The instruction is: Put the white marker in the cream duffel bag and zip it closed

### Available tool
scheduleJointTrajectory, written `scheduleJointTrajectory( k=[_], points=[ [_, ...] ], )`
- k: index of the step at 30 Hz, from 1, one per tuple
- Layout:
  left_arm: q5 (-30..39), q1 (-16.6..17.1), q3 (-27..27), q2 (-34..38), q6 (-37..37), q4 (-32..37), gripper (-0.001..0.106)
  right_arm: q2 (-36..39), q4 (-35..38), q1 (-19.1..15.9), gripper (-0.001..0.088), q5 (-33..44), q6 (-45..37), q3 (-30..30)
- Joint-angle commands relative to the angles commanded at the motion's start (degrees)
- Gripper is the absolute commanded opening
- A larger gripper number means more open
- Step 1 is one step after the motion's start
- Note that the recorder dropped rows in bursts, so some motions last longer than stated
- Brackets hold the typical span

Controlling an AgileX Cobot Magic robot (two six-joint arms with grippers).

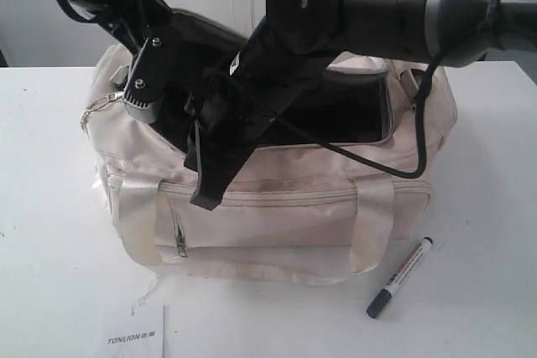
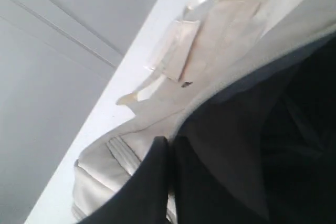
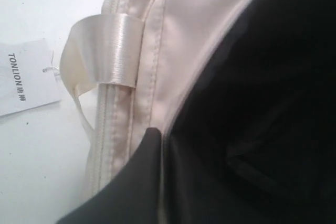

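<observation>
Left fingers (image 2: 149, 187), right fingers (image 3: 139, 182) at rim of one cream duffel bag (image 1: 277, 224), closure unclear; one white marker (image 1: 401, 277) on table (image 1: 50, 207).

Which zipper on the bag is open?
The top zipper: it gapes, showing black lining. The front pocket zipper is shut.
</observation>
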Motion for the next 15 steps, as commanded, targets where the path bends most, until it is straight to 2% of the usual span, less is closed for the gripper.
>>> scheduleJointTrajectory(
  k=[5,10,15],
  points=[
    [-7.2,0.0,0.0,0.5,0.5,0.0,0.000,0.0,0.0,0.0,0.0000,-0.1,-0.9,0.0],
    [-13.0,0.0,0.0,4.6,0.5,4.7,0.000,0.0,0.0,0.0,0.0000,-0.2,-1.3,0.0],
    [-23.5,0.2,0.0,8.1,0.5,4.7,0.000,0.0,0.0,0.0,0.0000,-0.2,-2.3,0.0]
  ],
)
